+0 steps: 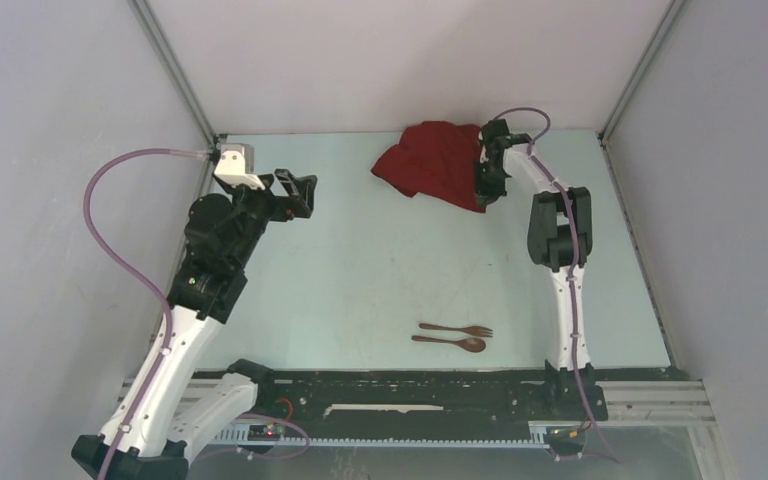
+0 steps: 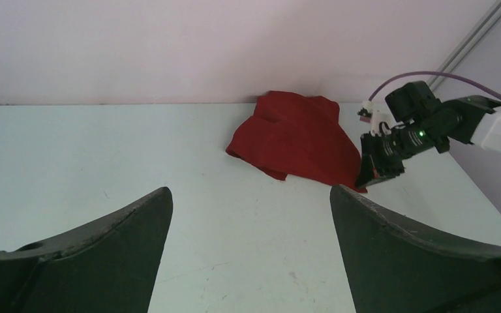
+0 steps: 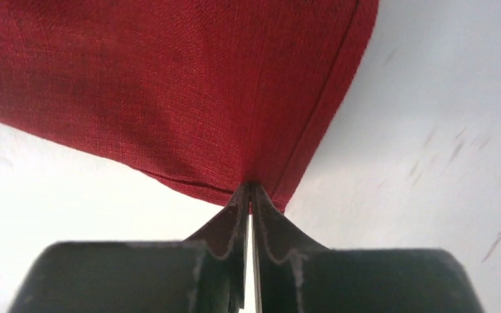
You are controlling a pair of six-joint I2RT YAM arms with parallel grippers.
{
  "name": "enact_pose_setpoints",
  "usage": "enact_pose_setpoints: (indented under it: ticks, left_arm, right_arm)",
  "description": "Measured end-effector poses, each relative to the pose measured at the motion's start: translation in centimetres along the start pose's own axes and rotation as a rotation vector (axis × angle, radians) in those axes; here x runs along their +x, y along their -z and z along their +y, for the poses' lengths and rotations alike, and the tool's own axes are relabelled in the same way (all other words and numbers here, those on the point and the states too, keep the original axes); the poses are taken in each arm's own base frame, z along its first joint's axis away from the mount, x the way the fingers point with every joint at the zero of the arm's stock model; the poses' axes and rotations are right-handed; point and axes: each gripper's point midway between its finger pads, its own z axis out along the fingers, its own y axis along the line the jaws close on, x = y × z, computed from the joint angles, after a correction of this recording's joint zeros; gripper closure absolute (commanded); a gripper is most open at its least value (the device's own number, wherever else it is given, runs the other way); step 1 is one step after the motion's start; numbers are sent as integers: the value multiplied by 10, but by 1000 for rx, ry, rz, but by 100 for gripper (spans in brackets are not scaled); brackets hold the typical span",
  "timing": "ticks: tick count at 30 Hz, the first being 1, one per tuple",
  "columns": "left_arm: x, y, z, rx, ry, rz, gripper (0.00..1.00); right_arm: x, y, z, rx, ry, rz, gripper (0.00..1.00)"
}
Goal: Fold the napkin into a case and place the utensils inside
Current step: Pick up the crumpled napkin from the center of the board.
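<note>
The dark red napkin [image 1: 430, 163] lies rumpled at the far middle of the table, also seen as the napkin [image 2: 297, 137] in the left wrist view. My right gripper [image 1: 482, 190] is shut on its near right corner; in its own view the fingertips [image 3: 250, 190] pinch the napkin [image 3: 169, 85] at the hem. My left gripper [image 1: 300, 190] hangs open above the far left of the table with nothing between its fingers [image 2: 130, 228]. The wooden fork [image 1: 457, 329] and spoon [image 1: 449, 342] lie side by side near the front edge, far from both grippers.
Grey walls [image 1: 60, 100] close in the table [image 1: 360, 260] on the left, back and right. A black rail [image 1: 410, 385] with the arm bases runs along the near edge. A purple cable [image 1: 110, 230] loops beside the left arm.
</note>
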Motion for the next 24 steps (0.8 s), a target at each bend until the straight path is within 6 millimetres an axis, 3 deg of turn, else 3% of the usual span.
enact_pose_setpoints:
  ticks: [4, 7, 9, 11, 12, 14, 15, 19, 24]
  left_arm:
    - [0, 0, 0, 2, 0, 0, 1]
    - [0, 0, 0, 2, 0, 1, 1]
    - [0, 0, 0, 2, 0, 1, 1]
    - [0, 0, -1, 6, 0, 1, 1]
    - [0, 0, -2, 10, 1, 2, 1]
    - [1, 0, -3, 16, 1, 4, 1]
    - [1, 0, -3, 17, 2, 4, 1]
    - [0, 1, -3, 18, 3, 2, 1]
    - [-3, 3, -4, 21, 4, -7, 1]
  right_arm:
    - [53, 16, 20, -17, 0, 78, 84]
    - [100, 29, 41, -32, 31, 127, 76]
    - [131, 39, 52, -24, 64, 159, 67]
    - [148, 50, 58, -3, 93, 168, 56]
    - [152, 56, 61, 13, 105, 160, 49]
    - [147, 69, 61, 40, 102, 118, 21]
    - [142, 75, 61, 43, 88, 90, 13]
    - [124, 89, 60, 34, 45, 27, 12]
    - [124, 74, 58, 65, 23, 49, 15]
